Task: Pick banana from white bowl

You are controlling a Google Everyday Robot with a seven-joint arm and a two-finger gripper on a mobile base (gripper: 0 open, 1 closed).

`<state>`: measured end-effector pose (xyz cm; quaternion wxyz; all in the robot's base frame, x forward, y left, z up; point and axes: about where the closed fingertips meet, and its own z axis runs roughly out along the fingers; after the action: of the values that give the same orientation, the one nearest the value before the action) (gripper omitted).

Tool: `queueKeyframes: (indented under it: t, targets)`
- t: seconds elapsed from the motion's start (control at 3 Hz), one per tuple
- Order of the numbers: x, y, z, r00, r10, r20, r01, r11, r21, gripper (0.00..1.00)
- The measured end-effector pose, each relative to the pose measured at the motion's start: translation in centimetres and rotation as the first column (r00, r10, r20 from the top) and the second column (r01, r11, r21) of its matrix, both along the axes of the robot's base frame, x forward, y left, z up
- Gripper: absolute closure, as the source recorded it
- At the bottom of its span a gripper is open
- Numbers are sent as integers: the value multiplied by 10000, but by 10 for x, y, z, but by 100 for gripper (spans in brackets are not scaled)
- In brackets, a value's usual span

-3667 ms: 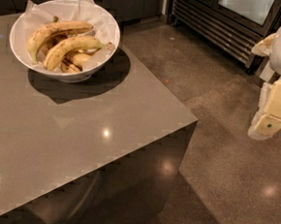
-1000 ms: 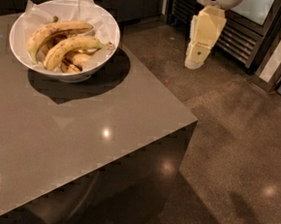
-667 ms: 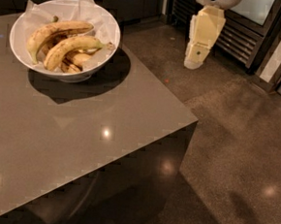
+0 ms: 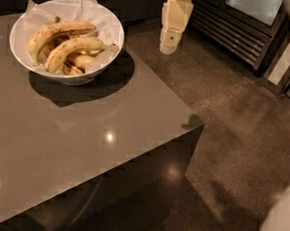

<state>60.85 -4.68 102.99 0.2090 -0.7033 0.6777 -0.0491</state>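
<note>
On the table (image 4: 82, 147), far left, stands one bowl (image 4: 88, 75), paper-lined. In it I count two big bananas on top and smaller brown ones beneath, too tangled to number. Mine is the banana (image 4: 72, 49) at the front, the cleaner yellow one, its long axis running low-left to high-right, stem end toward my pincer (image 4: 168, 44). That one pincer hangs right of the bowl, off the table edge, over the floor. Its fingers are apart.

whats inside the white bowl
White paper lining, the banana in front, a streakier long banana behind it, and smaller browned bananas underneath, mostly covered; the white bowl's bottom is hidden. The tool hangs over the floor, right of the bowl.
</note>
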Motion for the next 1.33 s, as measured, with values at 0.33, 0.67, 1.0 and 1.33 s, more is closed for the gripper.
queueKeyframes:
  t: [0.33, 0.67, 1.0, 1.33]
  targets:
    - [5, 6, 4, 9997, 46, 219, -50, 9999, 159, 0]
    - [12, 16, 4, 9992, 311, 244, -318, 9990, 305, 0]
    - [30, 47, -4, 9962, 868, 2, -867, 9955, 393, 0]
    - [48, 78, -16, 9912, 1297, -282, -1286, 9910, 365, 0]
